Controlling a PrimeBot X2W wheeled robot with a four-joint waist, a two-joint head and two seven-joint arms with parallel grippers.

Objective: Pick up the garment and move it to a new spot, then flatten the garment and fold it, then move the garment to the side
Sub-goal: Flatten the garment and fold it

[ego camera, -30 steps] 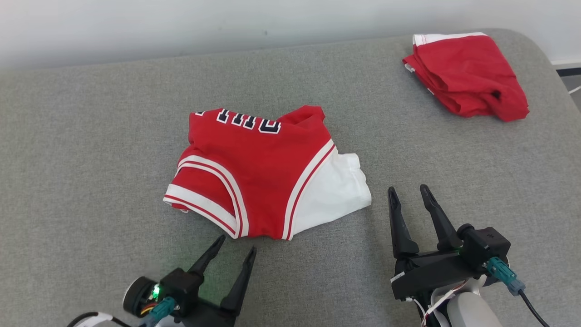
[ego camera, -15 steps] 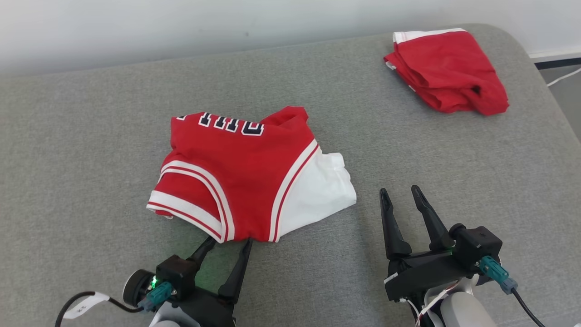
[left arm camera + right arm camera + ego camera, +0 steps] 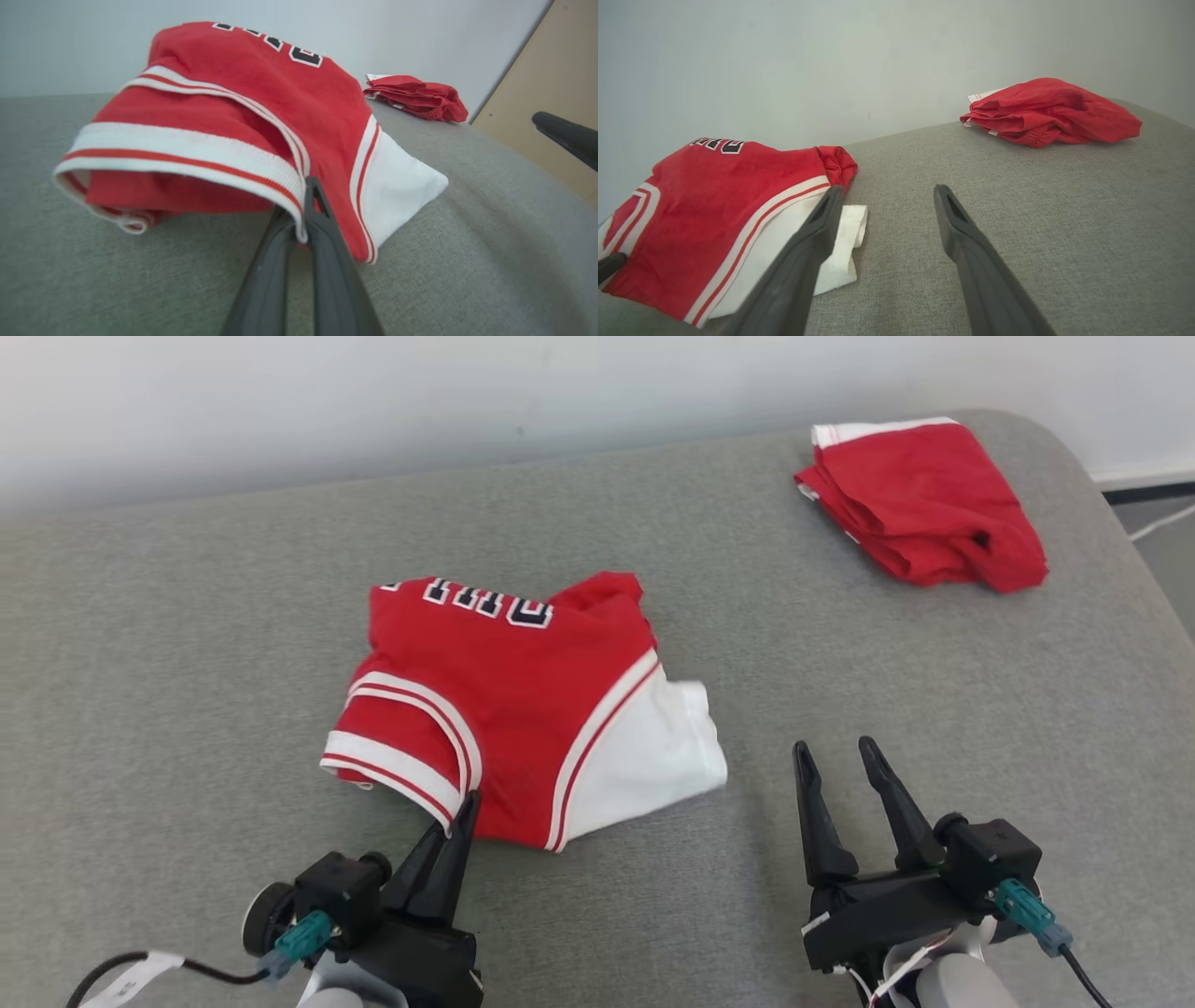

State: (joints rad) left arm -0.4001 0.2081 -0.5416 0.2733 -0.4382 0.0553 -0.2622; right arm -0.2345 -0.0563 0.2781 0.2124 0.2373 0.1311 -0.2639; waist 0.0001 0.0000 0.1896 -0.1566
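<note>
The garment (image 3: 523, 709) is a folded red jersey with white trim, dark letters and a white panel, lying mid-cushion; it also appears as the garment (image 3: 261, 107) and the garment (image 3: 714, 205). My left gripper (image 3: 462, 812) is shut on its near white-trimmed hem, and the left wrist view shows the hem pinched between the fingers at the left gripper (image 3: 306, 219). My right gripper (image 3: 836, 756) hangs open above the grey surface just right of the white panel, holding nothing; in its own view the right gripper (image 3: 887, 191) points past the garment's right edge.
A second red garment (image 3: 924, 504) lies crumpled at the far right corner of the grey cushioned surface (image 3: 187, 663), also seen as the second garment (image 3: 1045, 112). A pale wall runs behind. The cushion's rounded edge drops off at right, near a cable on the floor.
My left gripper moved forward to the garment's near hem and shut on it. The camera shifted a little. The right gripper stayed open.
</note>
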